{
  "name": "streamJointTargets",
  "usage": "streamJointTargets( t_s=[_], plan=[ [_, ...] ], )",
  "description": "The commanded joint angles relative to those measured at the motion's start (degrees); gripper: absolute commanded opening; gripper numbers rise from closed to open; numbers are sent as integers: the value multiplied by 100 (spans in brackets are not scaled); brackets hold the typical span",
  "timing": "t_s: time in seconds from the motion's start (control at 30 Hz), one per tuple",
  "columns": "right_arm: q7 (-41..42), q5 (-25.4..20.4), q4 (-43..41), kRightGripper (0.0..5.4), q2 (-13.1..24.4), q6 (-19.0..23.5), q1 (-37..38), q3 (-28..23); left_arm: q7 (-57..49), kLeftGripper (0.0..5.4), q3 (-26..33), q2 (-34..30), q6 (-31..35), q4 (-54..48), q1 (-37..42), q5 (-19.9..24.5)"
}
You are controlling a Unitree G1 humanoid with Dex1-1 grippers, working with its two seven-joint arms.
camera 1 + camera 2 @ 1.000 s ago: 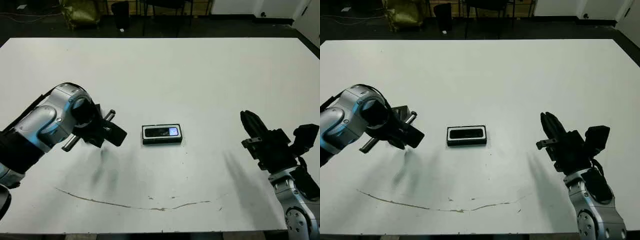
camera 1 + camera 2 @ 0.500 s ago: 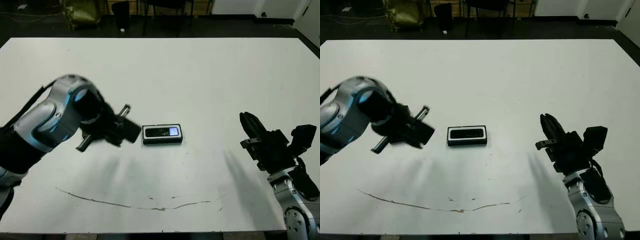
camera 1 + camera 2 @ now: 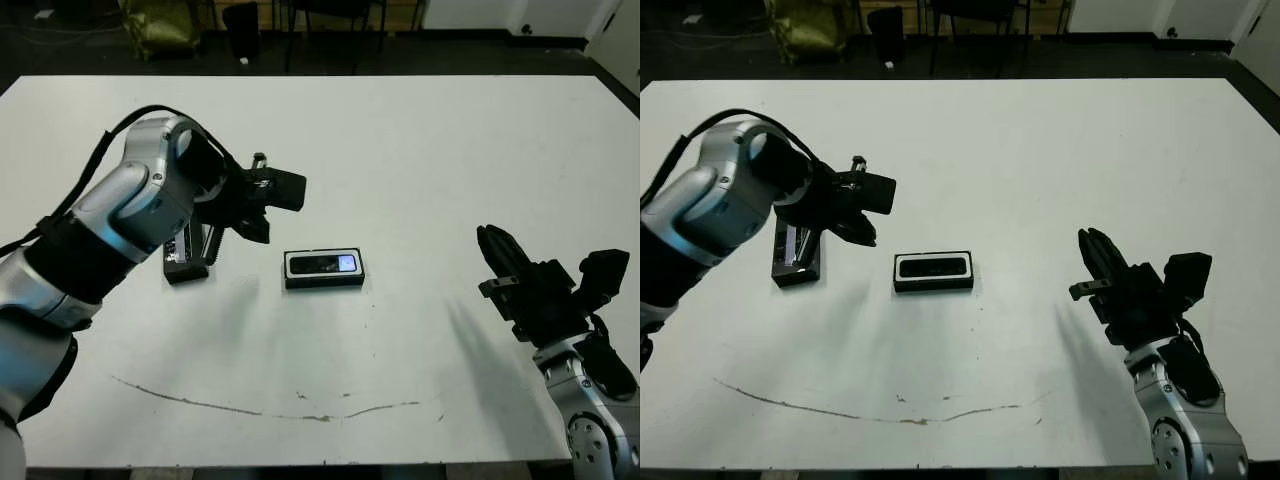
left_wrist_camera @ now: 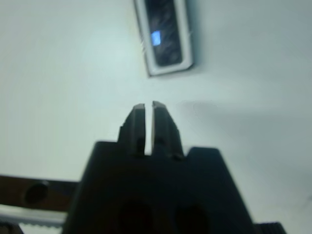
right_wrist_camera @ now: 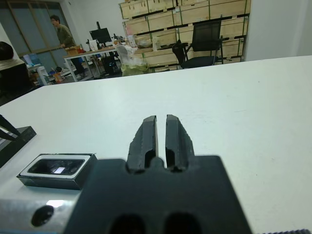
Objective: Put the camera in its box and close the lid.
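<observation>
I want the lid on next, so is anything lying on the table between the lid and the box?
Nothing visible. Bare table runs from the lid to the box, which already holds the camera. The left end effector hangs above the table near that gap, shut and empty.

White table (image 3: 420,150) carried box (image 3: 324,268) near centre, white lining framing camera (image 3: 322,264) seated inside. Lid (image 3: 797,251) lay flat on table well apart toward robot's left, part hidden by arm. Thin brown curved mark (image 3: 270,408) crossed near edge.
</observation>
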State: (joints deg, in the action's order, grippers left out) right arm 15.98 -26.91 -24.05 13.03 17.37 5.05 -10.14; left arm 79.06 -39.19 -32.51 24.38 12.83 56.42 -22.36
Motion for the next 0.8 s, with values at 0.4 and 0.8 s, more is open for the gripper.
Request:
streamJointTargets(
  t_s=[0.4,0.8],
  plan=[
    [65,84,158,0,-2,-22,44,29,-99,0,-431,392,-1004,1142,-90,-657],
    [-105,97,-73,0,35,198,91,30,12,0,-273,448,-622,1248,-291,-723]
  ],
)
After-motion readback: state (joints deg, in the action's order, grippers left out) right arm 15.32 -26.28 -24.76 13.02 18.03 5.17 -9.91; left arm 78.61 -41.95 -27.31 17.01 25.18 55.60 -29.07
